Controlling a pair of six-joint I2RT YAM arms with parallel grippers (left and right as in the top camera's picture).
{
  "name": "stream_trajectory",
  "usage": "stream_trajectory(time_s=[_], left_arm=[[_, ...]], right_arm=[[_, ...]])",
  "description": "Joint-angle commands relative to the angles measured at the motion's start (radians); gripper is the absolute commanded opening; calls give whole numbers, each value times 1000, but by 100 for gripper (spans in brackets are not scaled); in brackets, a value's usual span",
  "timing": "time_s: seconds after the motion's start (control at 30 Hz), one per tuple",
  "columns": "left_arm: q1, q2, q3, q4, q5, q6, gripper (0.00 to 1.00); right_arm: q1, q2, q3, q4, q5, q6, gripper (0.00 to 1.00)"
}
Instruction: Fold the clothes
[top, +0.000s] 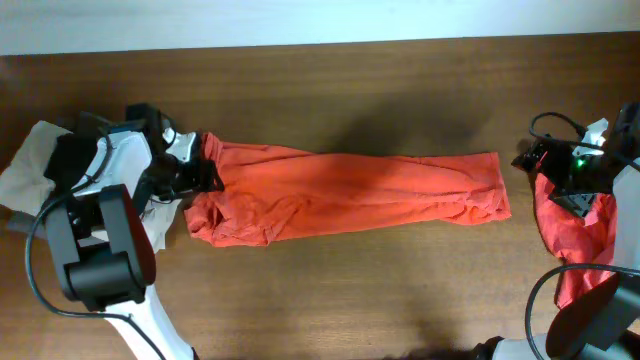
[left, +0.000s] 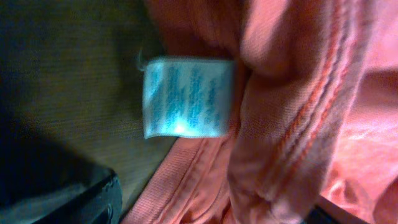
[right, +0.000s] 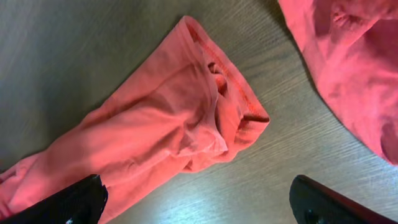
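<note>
Long orange-red garment (top: 360, 195), left end effector (top: 208, 177) spread open at its end — right end effector (right: 199, 202) released

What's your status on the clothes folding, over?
Left end effector open at tagged end of long orange-red cloth garment. Right end effector open, empty. Garment bunched into a long strip. Second crumpled red cloth lies far right.

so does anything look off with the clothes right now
The orange garment lies as a long strip, but its left end is bunched and lumpy, with a pale label sticking out. The red garment at far right lies in a crumpled heap.
</note>
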Motion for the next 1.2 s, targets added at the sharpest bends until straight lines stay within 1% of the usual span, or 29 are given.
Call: stream_trajectory(time_s=[0.0, 0.1, 0.23, 0.33, 0.37, 0.4, 0.47, 0.5, 0.53, 0.7, 0.77, 0.83, 1.07, 1.17], left_arm=[[-13, 74, -3, -2, 101, 101, 78], [-27, 98, -3, -23, 149, 101, 75], [-49, 103, -3, -34, 171, 101, 65], [-58, 103, -3, -41, 191, 101, 53], [-60, 103, -3, -43, 192, 101, 42], [-60, 103, -3, -47, 195, 101, 35], [-60, 103, -3, -53, 194, 101, 14], [-60, 103, -3, -55, 193, 101, 5], [-60, 103, -2, -60, 193, 100, 1], [-59, 84, 43, -130, 175, 60, 1], [-62, 63, 82, -175, 137, 39, 1], [-72, 29, 123, -218, 81, 17, 1], [-204, -119, 263, -336, -241, -150, 1], [-272, -138, 296, -361, -321, -176, 1]], right_arm=[[6, -13, 13, 0, -6, 5, 99], [6, -13, 13, 0, -6, 5, 99], [6, -13, 13, 0, -6, 5, 99], [6, -13, 13, 0, -6, 6, 99], [6, -13, 13, 0, -6, 5, 99], [6, -13, 13, -1, -6, 5, 99], [6, -13, 13, -1, -6, 6, 99], [6, -13, 13, 0, -6, 6, 99], [6, -13, 13, -1, -6, 6, 99], [6, -13, 13, -1, -6, 6, 99], [6, -13, 13, -1, -6, 6, 99], [6, -13, 13, -1, -6, 6, 99], [6, -13, 13, -1, -6, 6, 99], [6, -13, 13, 0, -6, 6, 99]])
